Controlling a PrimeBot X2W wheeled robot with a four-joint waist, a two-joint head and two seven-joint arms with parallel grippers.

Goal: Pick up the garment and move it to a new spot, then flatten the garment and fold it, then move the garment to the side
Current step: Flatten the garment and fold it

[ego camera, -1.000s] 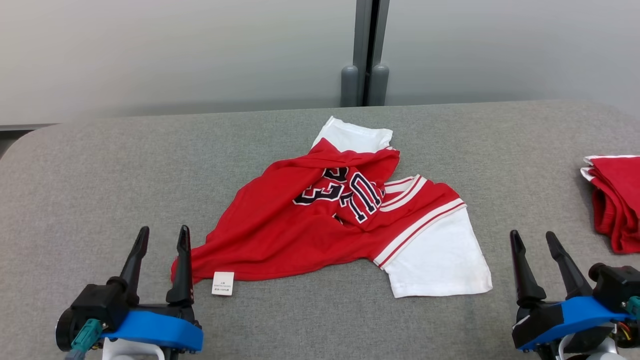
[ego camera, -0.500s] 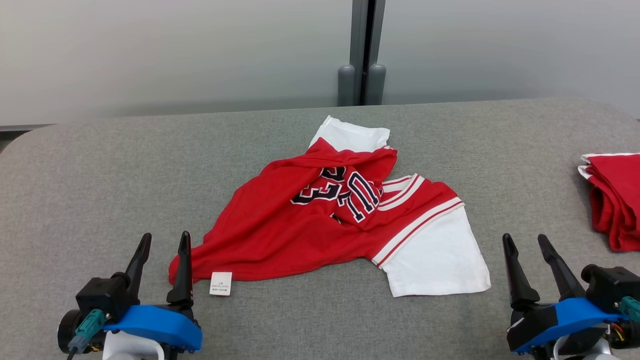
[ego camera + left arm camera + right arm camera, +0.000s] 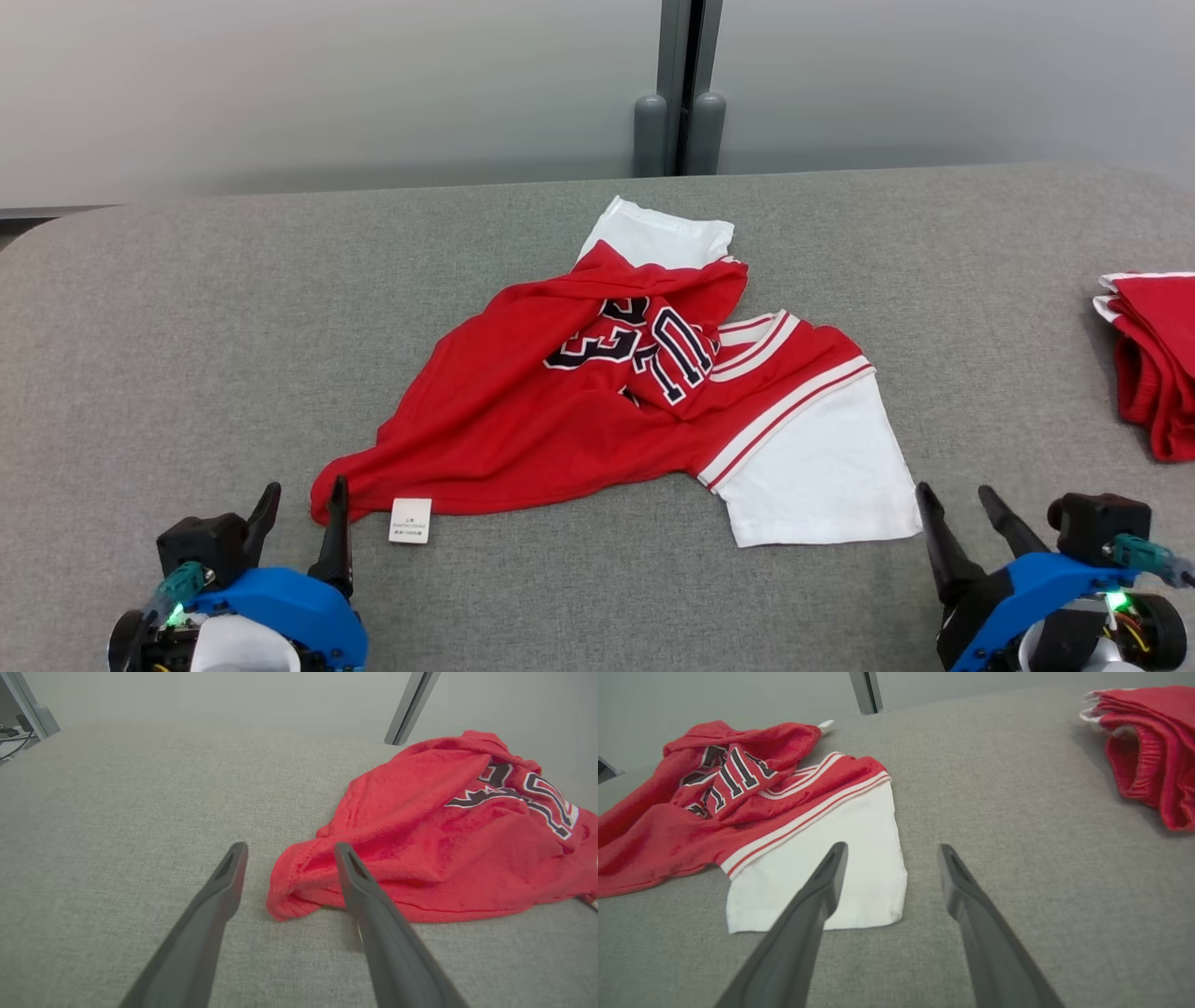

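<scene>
At the near left of the gray worktop [image 3: 168, 308], the left jaws are standing wide open and holding nothing. Their two dark fingers [image 3: 335, 537] are pointing at the near left corner of the garment [image 3: 504, 420], and one fingertip is sitting just beside that corner. The garment, a red shirt with dark letters, is lying crumpled in the middle of the worktop. A small white tag [image 3: 410, 520] is sticking out at its near edge. One white sleeve [image 3: 822, 476] is lying flat on its right side. At the near right, the right jaws are also standing wide open with nothing in them, just beside that sleeve. At the right edge, more red clothes [image 3: 1158, 355] are lying in a pile.
</scene>
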